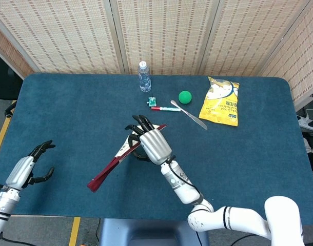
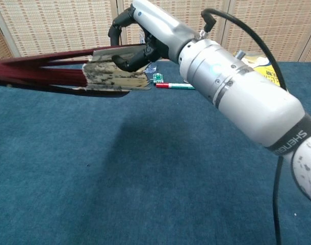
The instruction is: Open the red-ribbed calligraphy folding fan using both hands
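Red ribs of the folding fan [image 1: 115,164] slant down toward the worktop's [image 1: 69,118] front-left, with the paper end up in your right hand [image 1: 149,143]. That hand has its fingers wrapped around the fan near the leaf and holds it clear of the blue surface, above the middle of the worktop; in the chest view the fan [image 2: 58,74] is only slightly spread. Your left hand [image 1: 31,166] sits at the front-left edge, holding nothing, fingers apart and curled a little. Along the back edge you have a water bottle [image 1: 144,77], a green ball [image 1: 184,97], a red marker [image 1: 161,108] and a yellow snack bag [image 1: 220,101].
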